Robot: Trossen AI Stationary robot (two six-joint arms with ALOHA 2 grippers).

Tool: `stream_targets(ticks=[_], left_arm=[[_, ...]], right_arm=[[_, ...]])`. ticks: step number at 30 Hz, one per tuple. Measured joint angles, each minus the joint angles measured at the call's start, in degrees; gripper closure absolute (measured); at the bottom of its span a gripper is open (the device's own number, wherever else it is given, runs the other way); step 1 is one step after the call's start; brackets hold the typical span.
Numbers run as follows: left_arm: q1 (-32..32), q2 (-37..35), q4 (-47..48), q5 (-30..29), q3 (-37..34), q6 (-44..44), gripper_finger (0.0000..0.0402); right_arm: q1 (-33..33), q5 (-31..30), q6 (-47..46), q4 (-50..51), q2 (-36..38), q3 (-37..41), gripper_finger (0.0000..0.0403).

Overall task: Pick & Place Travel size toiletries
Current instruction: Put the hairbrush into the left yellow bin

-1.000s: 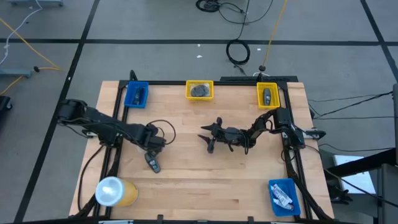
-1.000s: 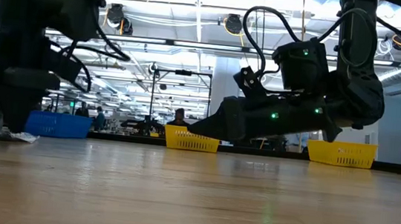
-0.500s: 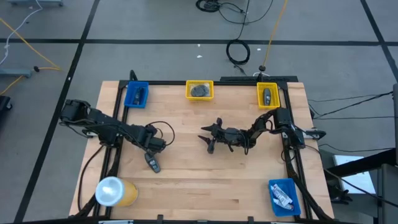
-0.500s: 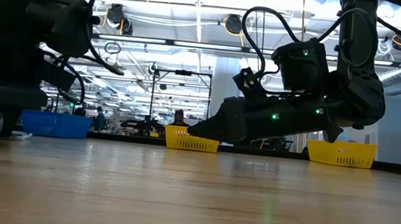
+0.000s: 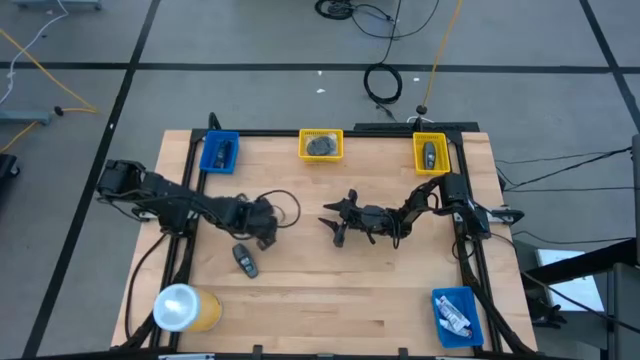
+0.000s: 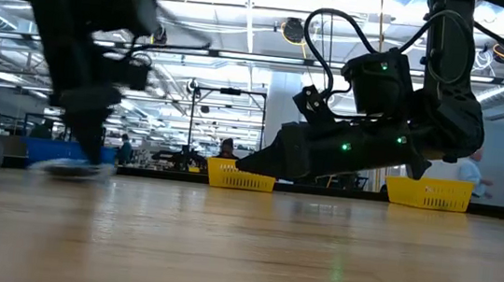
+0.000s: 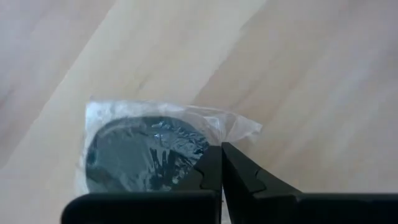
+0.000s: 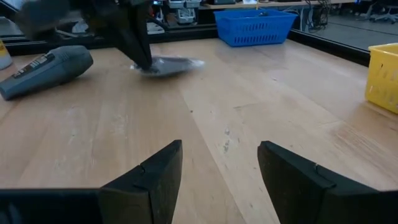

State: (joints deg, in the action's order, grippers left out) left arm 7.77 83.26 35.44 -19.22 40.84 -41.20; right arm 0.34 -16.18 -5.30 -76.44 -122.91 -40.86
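A grey round disc in a clear wrapper (image 7: 140,158) hangs from my left gripper (image 7: 221,163), which is shut on it left of the table's middle (image 5: 264,226). The disc also shows in the right wrist view (image 8: 165,65) and, blurred, in the low view (image 6: 66,167), just over the wood. A black oblong piece (image 5: 244,260) lies flat on the table near the left gripper, toward the near edge. My right gripper (image 5: 335,227) is open and empty at mid-table, low over the wood. My left gripper pinches the clear wrapper's edge (image 7: 210,142) beside the disc between its two fingertips. The fingers (image 8: 135,38) come from above, pointing down. The disc sits about level below them, close over the table; I cannot tell whether it touches the wood.
A blue bin (image 5: 219,152) and two yellow bins (image 5: 321,145) (image 5: 430,153) stand along the far edge, each with something inside. Another blue bin (image 5: 455,315) with white tubes stands at the near right corner. A large yellow tub with a white lid stands at the near left.
My left gripper has gone toward the table's right edge, away from the black oblong piece, taking the wrapped disc with it. The oblong piece has stayed where it was.
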Motion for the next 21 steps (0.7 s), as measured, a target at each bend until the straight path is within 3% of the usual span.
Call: stream_targets(ticks=[8,14,21], left_arm=[[-4.05,-0.02,-29.85,10.82,0.04,22.0,0.04],[-7.23,-0.02,-37.52,20.52,0.04,31.23,0.04],[-8.53,-0.02,-42.46,27.2,0.04,37.14,0.0398]], right_arm=[[0.04,2.99,4.41,3.55,2.69,1.34,0.0202],[0.41,3.51,16.1,9.9,12.93,6.33,0.0202],[-0.3,13.51,30.65,24.63,22.57,5.41,0.0202]])
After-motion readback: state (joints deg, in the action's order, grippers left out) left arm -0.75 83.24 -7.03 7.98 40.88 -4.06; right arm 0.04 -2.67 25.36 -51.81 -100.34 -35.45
